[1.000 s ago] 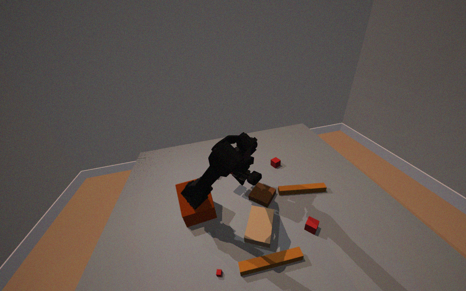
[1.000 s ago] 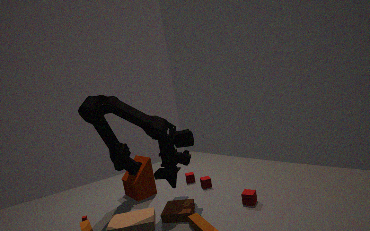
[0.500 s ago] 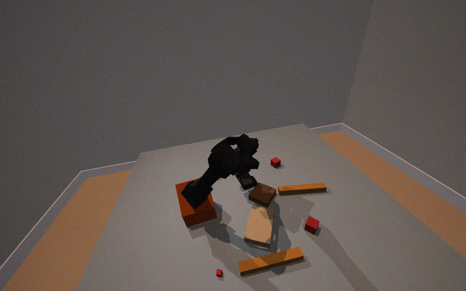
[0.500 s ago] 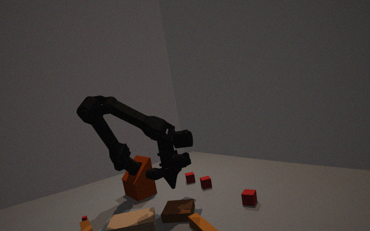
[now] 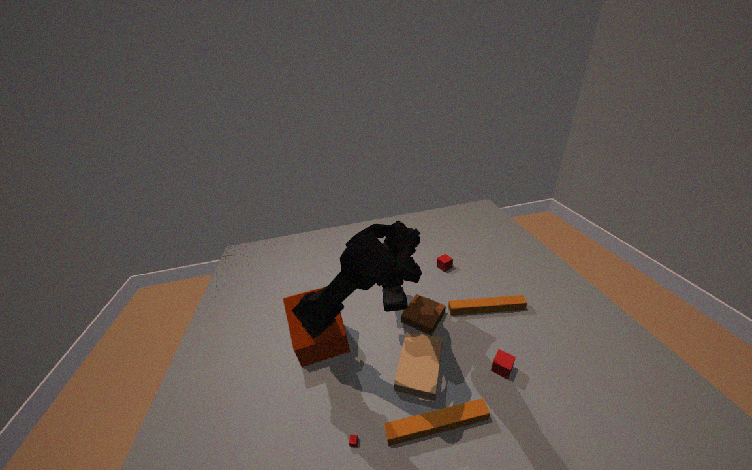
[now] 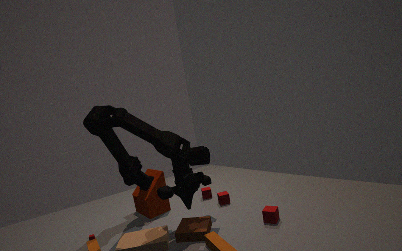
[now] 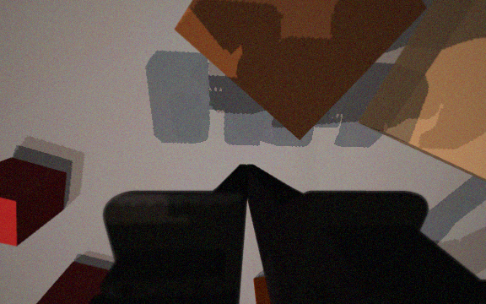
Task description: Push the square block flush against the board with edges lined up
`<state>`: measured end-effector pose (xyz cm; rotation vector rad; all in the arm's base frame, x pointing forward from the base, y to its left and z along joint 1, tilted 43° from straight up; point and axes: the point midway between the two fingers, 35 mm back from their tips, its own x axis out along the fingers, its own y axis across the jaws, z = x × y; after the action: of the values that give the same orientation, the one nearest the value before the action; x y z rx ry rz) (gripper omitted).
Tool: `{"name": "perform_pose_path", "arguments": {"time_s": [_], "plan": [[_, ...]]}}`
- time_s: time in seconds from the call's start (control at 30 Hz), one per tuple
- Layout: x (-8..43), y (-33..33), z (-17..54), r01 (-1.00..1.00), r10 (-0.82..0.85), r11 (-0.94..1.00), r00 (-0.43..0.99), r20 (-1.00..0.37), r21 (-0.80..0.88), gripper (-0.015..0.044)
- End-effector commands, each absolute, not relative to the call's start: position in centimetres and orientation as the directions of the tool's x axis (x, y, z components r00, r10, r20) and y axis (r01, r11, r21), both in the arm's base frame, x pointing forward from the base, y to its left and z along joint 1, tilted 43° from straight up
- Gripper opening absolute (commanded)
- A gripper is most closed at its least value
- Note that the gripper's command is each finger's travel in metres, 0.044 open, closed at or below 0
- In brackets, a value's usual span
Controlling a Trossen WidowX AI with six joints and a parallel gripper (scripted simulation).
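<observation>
The square block (image 5: 423,313) (image 6: 193,228) (image 7: 310,76) is dark brown and lies flat. The tan oblong board (image 5: 418,366) (image 6: 146,238) (image 7: 471,93) lies flat beside it. The block is turned at an angle to the board's near end, with a narrow wedge-shaped gap between them in the wrist view; whether a corner touches is unclear. My gripper (image 6: 189,208) (image 7: 245,171) is shut and empty. Its tips hang above the table, a little off the block's corner on the side away from the board. In the top view the tips are hidden.
Orange bars (image 5: 487,305) (image 5: 437,422) (image 6: 219,242) (image 6: 93,244) lie beyond the block and past the board's other end. Several red cubes (image 5: 444,262) (image 5: 503,363) (image 5: 353,440) (image 6: 270,214) (image 7: 19,186) lie around. The arm stands at an orange box (image 5: 323,347) (image 6: 150,207).
</observation>
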<state>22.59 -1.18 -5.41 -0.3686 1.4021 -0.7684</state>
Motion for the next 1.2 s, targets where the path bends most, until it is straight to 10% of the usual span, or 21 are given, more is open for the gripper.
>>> {"name": "perform_pose_path", "arguments": {"time_s": [0.0,0.5,1.17], "plan": [[22.6,-1.9,-5.9,0.382,-0.676,0.677,-0.015,-0.737,-0.629,0.0],[22.4,-4.5,-7.7,0.784,-0.681,0.446,-0.016,-0.733,-0.432,0.0],[23.6,-5.5,-7.0,0.798,-0.679,0.434,-0.016,-0.734,-0.419,0.0]]}}
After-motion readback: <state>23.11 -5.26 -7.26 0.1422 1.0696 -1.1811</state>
